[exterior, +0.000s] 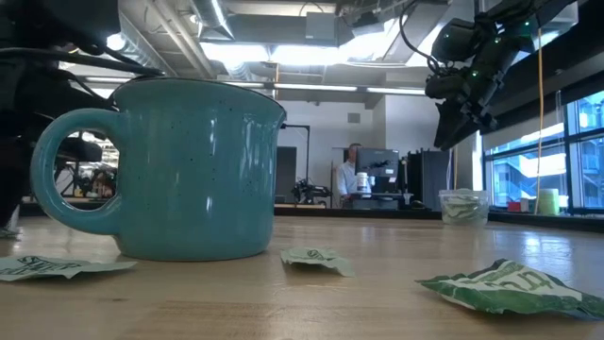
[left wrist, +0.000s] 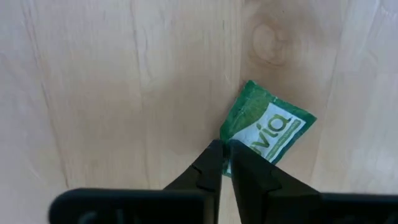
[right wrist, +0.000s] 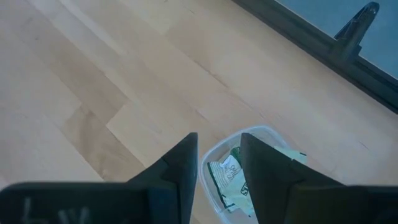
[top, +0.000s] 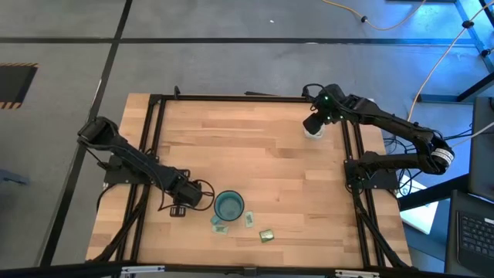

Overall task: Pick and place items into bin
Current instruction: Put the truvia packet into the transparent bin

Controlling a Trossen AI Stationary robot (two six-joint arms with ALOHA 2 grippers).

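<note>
I see my left pincer [left wrist: 224,151] nipped onto a flat green-and-white packet [left wrist: 267,127]; right pincer [right wrist: 219,163] hangs parted over the translucent plastic cup [right wrist: 249,186].

A grey floor [top: 231,62] fills the upper frame; bright windows [exterior: 528,175] (right side) light the room.

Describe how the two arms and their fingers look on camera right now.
Both arms are dark, slim and jointed, with black cables looping alongside. The right arm shows a green light near its wrist and a white band near its base. Each gripper's fingers are dark, flat and wedge-shaped, tapering toward the tips.
</note>
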